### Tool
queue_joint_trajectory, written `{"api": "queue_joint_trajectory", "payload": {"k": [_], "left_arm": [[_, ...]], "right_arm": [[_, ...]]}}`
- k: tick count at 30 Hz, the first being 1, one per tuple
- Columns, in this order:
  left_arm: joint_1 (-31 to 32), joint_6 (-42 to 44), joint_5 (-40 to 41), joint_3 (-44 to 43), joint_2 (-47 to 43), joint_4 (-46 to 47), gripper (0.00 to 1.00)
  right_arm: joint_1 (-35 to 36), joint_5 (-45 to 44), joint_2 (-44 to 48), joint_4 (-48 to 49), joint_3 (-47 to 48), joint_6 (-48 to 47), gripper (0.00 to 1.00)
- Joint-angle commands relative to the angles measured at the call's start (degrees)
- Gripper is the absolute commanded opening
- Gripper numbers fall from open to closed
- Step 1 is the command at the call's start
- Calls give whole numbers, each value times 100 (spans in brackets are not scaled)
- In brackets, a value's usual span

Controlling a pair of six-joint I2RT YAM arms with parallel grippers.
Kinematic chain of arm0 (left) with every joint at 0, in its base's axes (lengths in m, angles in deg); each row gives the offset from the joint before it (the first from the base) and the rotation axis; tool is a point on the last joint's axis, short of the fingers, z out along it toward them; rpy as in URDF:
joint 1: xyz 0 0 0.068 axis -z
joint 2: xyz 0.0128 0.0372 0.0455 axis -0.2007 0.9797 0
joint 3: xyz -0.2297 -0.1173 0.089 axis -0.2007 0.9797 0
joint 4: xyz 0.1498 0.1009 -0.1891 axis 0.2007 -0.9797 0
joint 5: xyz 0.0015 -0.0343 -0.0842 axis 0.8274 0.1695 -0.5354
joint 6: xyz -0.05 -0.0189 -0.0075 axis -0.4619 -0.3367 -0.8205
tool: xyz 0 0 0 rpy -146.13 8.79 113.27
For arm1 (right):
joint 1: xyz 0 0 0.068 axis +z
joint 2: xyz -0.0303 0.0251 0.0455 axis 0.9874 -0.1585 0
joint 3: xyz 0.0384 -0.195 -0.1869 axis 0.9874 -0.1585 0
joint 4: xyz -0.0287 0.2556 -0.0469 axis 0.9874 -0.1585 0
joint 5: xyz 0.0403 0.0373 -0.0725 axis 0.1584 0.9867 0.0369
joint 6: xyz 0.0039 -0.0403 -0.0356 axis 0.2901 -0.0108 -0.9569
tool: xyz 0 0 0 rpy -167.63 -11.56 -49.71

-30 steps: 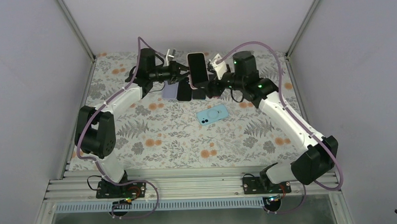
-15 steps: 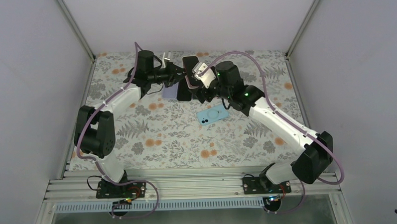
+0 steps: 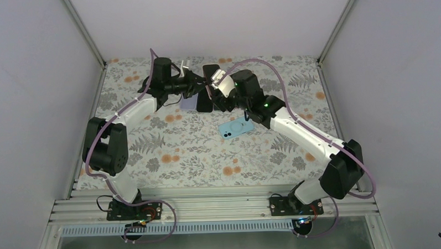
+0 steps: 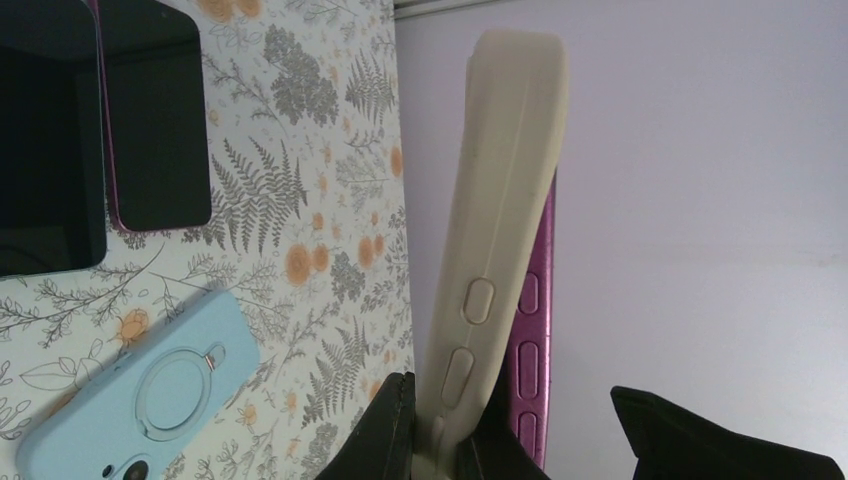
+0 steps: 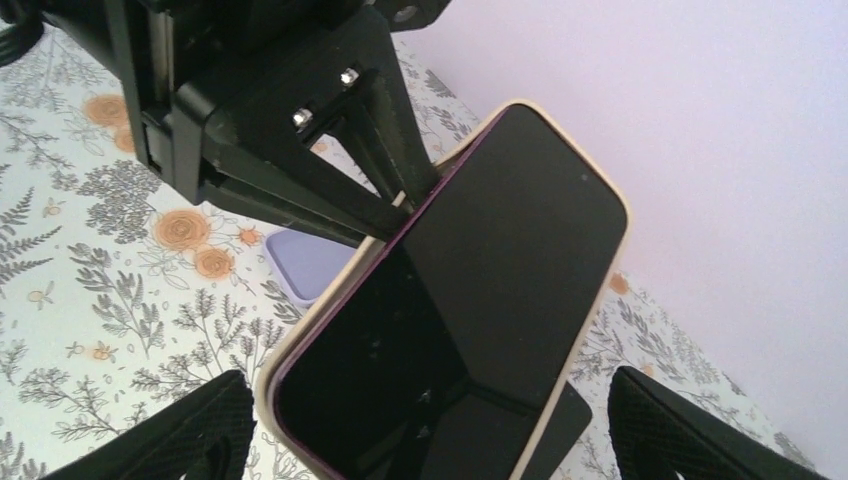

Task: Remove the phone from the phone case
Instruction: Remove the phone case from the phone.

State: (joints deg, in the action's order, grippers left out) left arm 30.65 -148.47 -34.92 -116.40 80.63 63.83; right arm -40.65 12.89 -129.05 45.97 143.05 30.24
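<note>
Clamping one long edge of the cream silicone phone case [image 4: 505, 180], the left hand [image 4: 445, 405] is closed tight. Its black fingers [image 4: 395, 430] pinch the case wall just below two moulded side buttons. It holds the case up off the desk, over the far middle of the workspace.

The magenta-edged phone [image 5: 480, 300] sits in the case. In the left wrist view a strip of its magenta side shows beside the cream edge, and whether that side has lifted out of the case cannot be told. The dark glass screen faces the right wrist camera, with the cream rim showing along its outer edges.

The right hand [image 5: 430, 390] is spread wide, with one finger on each side of the phone's near end. One finger stands clear of the case and the other is just beside its corner, so this hand grips nothing.

From above, both wrists meet over the far part of the flower-and-fern patterned desk [image 3: 180, 153]. Lying flat on it below them are a pale lavender case [image 5: 310, 265] and two dark-screened phones [image 4: 45, 130] side by side. Nearer the arm bases lies a light blue case with a round ring on its back [image 3: 236, 127], apart from both hands.
</note>
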Motion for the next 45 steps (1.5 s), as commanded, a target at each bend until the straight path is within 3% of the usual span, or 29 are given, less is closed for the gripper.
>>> {"api": "queue_joint_trajectory", "payload": {"k": [1,12,22,39,45], "left_arm": [[-22,-103,-128,9,-268,307,2],[-18,-211,-189,30,-268,405,2],[-21,-488,-365,155,-265,723,2],[-3,-571,-371,206,-158,701,3],[-3,-636,-375,223,-161,722,2]], "right_arm": [[98,-429,-75,319,-99,-232,82],[127,-570,-335,267,-166,-360,88],[133,-1718,-599,779,-312,-812,87],[156,-2998,-703,2244,-610,-2024,73],[243,-3225,-818,2913,-888,-2478,60]]}}
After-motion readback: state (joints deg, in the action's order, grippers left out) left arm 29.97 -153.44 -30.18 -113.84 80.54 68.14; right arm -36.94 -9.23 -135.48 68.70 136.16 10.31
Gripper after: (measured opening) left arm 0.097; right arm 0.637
